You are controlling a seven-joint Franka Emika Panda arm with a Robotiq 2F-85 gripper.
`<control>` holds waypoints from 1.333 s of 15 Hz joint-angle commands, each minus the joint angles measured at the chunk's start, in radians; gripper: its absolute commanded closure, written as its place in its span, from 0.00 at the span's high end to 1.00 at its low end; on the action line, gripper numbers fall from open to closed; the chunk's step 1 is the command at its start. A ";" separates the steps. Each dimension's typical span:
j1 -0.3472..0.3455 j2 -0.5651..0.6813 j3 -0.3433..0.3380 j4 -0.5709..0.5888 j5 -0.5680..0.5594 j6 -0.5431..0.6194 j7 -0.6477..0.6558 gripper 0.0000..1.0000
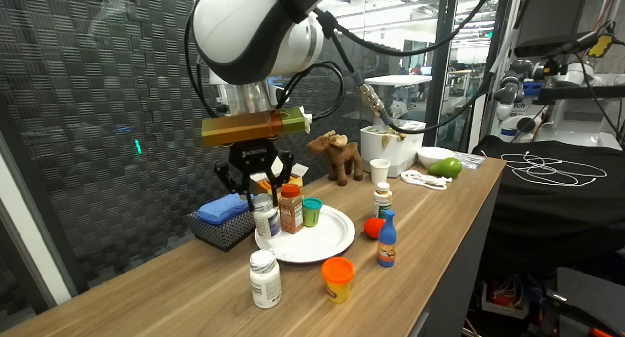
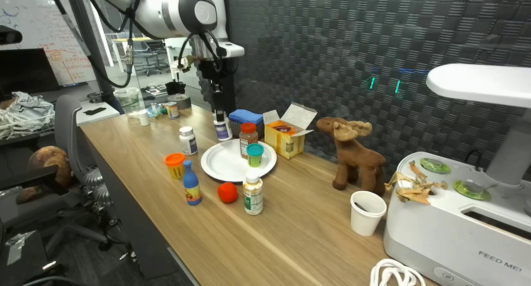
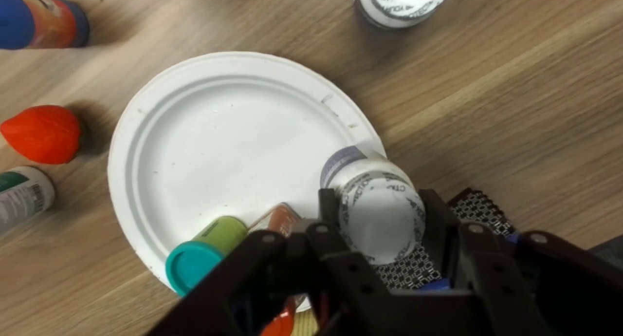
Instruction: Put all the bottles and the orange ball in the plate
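My gripper [image 1: 263, 205] is shut on a white bottle with a purple label [image 1: 267, 223], slightly tilted over the edge of the white plate [image 1: 317, 246]. The wrist view shows its cap [image 3: 382, 224] between the fingers; whether its base touches the plate is unclear. A red-capped spice bottle [image 1: 291, 214] and a teal-lidded green tub [image 1: 311, 215] stand on the plate. Off the plate are another white bottle [image 1: 265, 283], a blue bottle [image 1: 387, 242], a green-labelled bottle [image 2: 253, 197] and the orange ball [image 2: 227, 192]. The ball also shows in the wrist view [image 3: 44, 134].
A yellow tub with an orange lid [image 1: 338, 281] stands near the table's front edge. A dark patterned box with a blue cloth [image 1: 222, 222] and an open yellow box [image 2: 286, 139] are close behind the plate. A toy moose [image 2: 356, 157] and paper cup [image 2: 367, 213] stand farther along.
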 commanded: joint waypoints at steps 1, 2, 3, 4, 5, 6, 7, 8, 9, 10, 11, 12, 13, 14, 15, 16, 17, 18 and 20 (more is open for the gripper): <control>-0.030 -0.013 -0.002 -0.041 0.002 0.024 0.009 0.19; -0.040 -0.005 -0.002 -0.043 0.005 0.023 0.004 0.19; -0.049 0.003 -0.001 -0.043 0.009 0.020 0.000 0.19; -0.059 0.011 0.000 -0.044 0.014 0.023 -0.005 0.19; -0.067 0.017 0.001 -0.046 0.019 0.028 -0.008 0.19; -0.077 0.017 0.004 -0.051 0.027 0.041 -0.013 0.19; -0.087 0.018 0.007 -0.057 0.040 0.067 -0.020 0.19; -0.092 0.016 0.009 -0.064 0.050 0.090 -0.023 0.19; -0.097 0.013 0.011 -0.071 0.060 0.116 -0.026 0.19; -0.101 0.013 0.013 -0.075 0.068 0.137 -0.030 0.19; -0.104 0.011 0.015 -0.077 0.079 0.154 -0.034 0.19; -0.104 0.013 0.014 -0.077 0.085 0.167 -0.036 0.19; -0.104 0.015 0.014 -0.075 0.089 0.175 -0.037 0.19; -0.103 0.016 0.015 -0.076 0.092 0.182 -0.039 0.19; -0.102 0.018 0.014 -0.075 0.093 0.185 -0.039 0.19; -0.102 0.021 0.015 -0.074 0.095 0.186 -0.039 0.19; -0.102 0.023 0.016 -0.075 0.099 0.184 -0.040 0.19; -0.101 0.026 0.017 -0.076 0.102 0.181 -0.041 0.19; -0.102 0.030 0.019 -0.078 0.108 0.179 -0.046 0.19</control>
